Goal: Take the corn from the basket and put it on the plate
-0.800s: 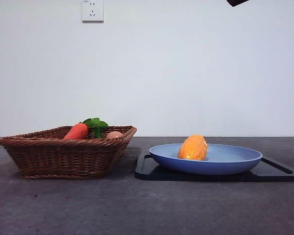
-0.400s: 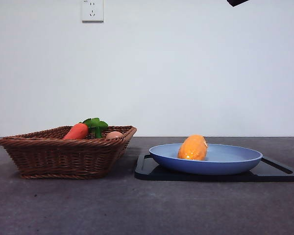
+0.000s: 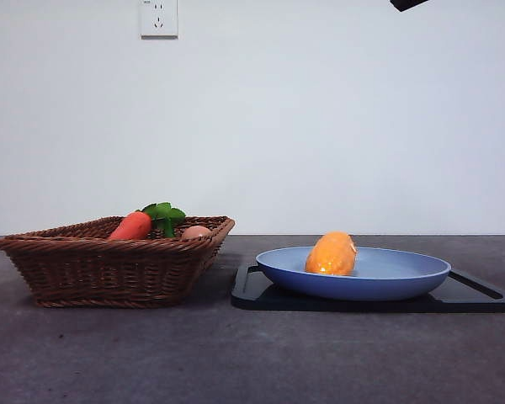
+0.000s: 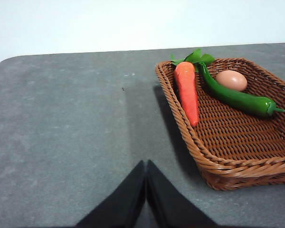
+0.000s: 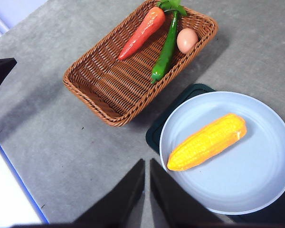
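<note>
Nothing has moved; both end effectors (image 4: 146, 190) (image 5: 147, 190) pressed together, empty; corn (image 5: 207, 141) lies on plate (image 5: 256, 190).

The left pincer (image 4: 146, 190) has two plain black jaws, smooth and matt, each one wide at the base and narrowing to a point. The right pincer (image 5: 147, 187) looks the same: two black, wedge-shaped jaws with flat inner faces and no markings or screws visible. In the front view only a small black tip (image 3: 406, 4) of an arm shows.
</note>
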Motion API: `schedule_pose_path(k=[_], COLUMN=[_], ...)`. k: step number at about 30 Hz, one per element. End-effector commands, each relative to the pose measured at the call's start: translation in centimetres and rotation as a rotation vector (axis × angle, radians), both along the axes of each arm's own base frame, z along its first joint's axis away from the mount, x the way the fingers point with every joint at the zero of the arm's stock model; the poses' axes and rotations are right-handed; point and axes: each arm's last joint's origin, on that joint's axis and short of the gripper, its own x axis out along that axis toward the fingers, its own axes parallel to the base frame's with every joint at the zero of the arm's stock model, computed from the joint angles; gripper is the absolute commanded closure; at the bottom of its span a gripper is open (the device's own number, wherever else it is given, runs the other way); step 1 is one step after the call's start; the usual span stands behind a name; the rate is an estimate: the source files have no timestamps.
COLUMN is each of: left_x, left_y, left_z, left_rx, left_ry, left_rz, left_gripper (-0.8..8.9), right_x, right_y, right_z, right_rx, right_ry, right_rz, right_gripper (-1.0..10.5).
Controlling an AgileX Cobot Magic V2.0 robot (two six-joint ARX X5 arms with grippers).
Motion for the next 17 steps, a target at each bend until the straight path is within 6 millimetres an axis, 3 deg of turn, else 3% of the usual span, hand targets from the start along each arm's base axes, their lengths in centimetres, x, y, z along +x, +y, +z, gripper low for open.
schedule_pose_path(k=[1, 5, 11, 17], left_x=[0.1, 0.1, 0.1, 0.1], left_y=[0.0, 0.0, 0.0, 0.0], left_z=[-1.0, -1.0, -1.0, -1.0], left_rx=[-0.009, -0.009, -0.009, -0.009], left_ry=[0.033, 0.033, 0.032, 0.033], left_rz=[0.003, 0.003, 0.003, 0.003], left_gripper=[8.09, 8.09, 8.09, 8.09], right_x=[0.2, 0.4, 0.8, -1.0], right_y=[0.1, 0.0, -2.7, -5.2], right_z=[0.5, 0.8, 1.3, -1.8], right_rx=[0.003, -0.02, -0.004, 0.09], right_ry=[-0.024, -0.1, -0.317, -0.505], right_rz=[0.009, 0.029, -0.097, -0.251], right_gripper=[9.4, 9.4, 9.4, 9.4])
